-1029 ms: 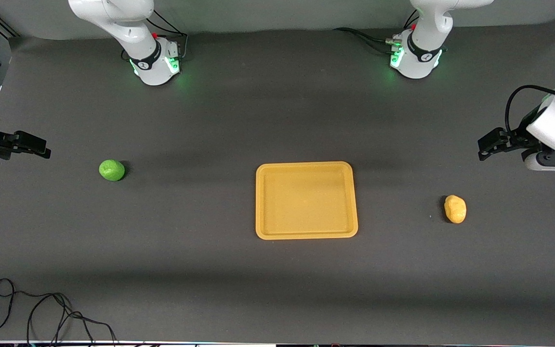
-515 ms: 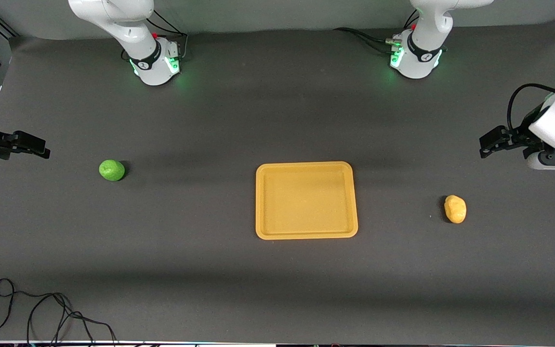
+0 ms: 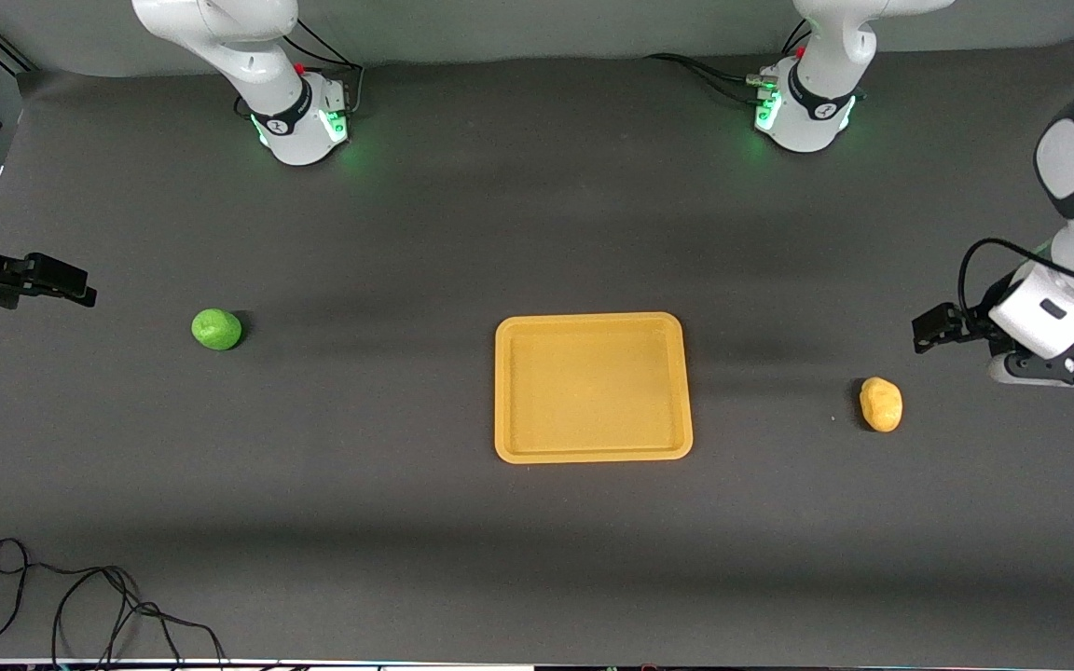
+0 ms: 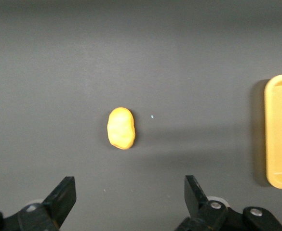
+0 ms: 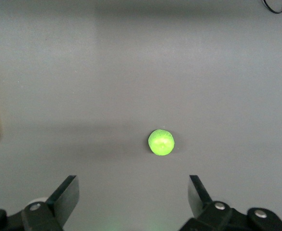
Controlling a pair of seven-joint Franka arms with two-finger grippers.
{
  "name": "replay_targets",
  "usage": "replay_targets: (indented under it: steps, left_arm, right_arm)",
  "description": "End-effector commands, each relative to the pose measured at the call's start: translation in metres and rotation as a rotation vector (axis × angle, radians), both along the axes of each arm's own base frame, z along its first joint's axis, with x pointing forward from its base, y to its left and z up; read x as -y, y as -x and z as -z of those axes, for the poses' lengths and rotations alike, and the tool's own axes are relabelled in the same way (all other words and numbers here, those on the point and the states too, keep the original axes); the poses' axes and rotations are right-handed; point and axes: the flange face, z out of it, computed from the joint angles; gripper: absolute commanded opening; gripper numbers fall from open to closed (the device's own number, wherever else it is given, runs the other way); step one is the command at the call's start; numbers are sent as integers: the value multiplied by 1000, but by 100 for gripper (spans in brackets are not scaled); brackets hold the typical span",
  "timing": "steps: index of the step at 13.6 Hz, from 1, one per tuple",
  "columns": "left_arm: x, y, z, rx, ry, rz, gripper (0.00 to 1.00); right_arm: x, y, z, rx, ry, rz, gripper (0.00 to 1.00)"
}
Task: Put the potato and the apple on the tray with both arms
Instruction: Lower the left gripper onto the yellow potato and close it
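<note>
The left tool [image 3: 930, 328] hangs released over the counter [image 3: 537, 522] near the potato [image 3: 880, 403]. The right tool [image 3: 71, 287] hangs released near the apple [image 3: 216, 329]. The tray [image 3: 593, 453] sits bare, well apart from both tools, between the two items.

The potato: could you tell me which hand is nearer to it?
Left. The left hand hovers open, close beside the potato; the right hand hangs open at the table's right-arm end.
</note>
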Motion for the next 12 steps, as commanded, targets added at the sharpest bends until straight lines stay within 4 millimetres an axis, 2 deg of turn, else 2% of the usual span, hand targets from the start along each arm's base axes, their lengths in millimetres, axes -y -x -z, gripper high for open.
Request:
replay_targets:
  steps: [1, 5, 6, 12]
  left_arm:
    - [-5, -7, 48, 30, -4, 18, 100]
    - [-10, -19, 126, 36, -16, 24, 100]
    - [-17, -20, 141, 41, -37, 34, 100]
    - [-42, -16, 208, 15, -49, 19, 100]
  right_arm:
    - [0, 1, -6, -1, 0, 19, 100]
    - [-1, 1, -7, 2, -1, 17, 100]
    - [-2, 1, -7, 3, -13, 19, 100]
    - [-1, 1, -7, 3, -18, 16, 100]
